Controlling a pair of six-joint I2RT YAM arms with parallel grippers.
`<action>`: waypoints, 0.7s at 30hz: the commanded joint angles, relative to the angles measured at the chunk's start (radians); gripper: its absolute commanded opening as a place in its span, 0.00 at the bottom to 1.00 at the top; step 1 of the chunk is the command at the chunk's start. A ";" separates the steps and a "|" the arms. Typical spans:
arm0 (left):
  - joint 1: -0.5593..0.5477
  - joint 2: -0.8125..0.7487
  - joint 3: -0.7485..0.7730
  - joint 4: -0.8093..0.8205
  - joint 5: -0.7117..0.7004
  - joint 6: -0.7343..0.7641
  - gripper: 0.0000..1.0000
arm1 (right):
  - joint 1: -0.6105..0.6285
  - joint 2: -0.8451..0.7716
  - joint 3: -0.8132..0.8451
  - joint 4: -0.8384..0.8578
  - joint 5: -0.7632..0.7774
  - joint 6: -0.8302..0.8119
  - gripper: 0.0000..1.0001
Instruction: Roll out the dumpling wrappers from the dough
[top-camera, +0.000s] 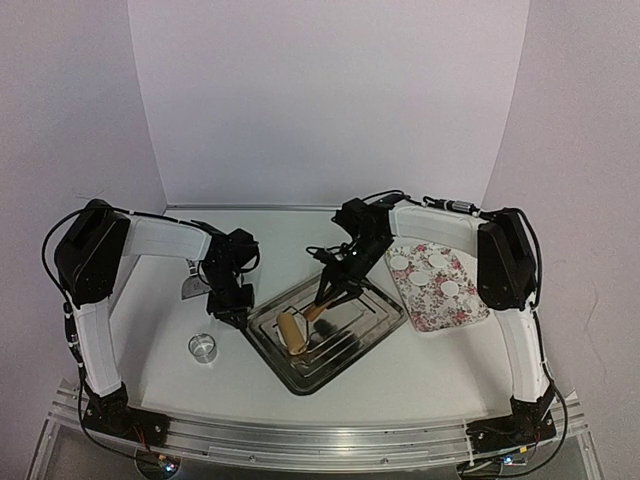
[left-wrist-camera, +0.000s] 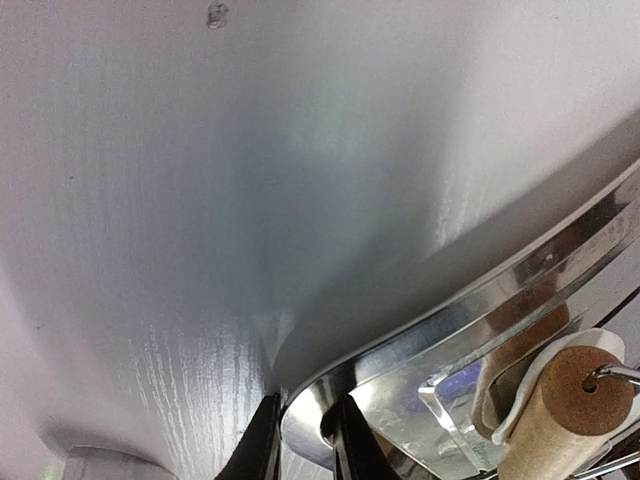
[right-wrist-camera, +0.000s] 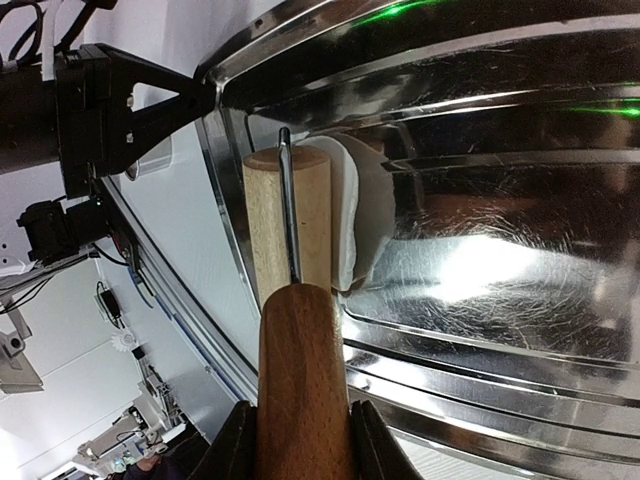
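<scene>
With the left end effector (left-wrist-camera: 305, 440) pinching the tray (left-wrist-camera: 480, 320) rim and the right end effector (right-wrist-camera: 300, 440) gripping the roller (right-wrist-camera: 265, 230) handle, roll evenly so the dough (right-wrist-camera: 365, 200) spreads thin.

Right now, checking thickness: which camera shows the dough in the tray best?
Right wrist: the dough lies close up beside the rolling pin. Left wrist catches only its edge; the top view barely shows it.
</scene>
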 joint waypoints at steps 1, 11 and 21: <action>0.007 0.019 -0.013 0.008 -0.031 0.036 0.00 | -0.055 0.049 -0.129 -0.111 0.372 -0.014 0.00; 0.008 0.054 0.042 0.000 -0.022 0.047 0.00 | 0.024 0.171 0.030 -0.165 0.375 -0.027 0.00; 0.016 0.057 0.046 -0.002 -0.028 0.052 0.00 | -0.146 0.043 -0.168 -0.109 0.360 -0.078 0.00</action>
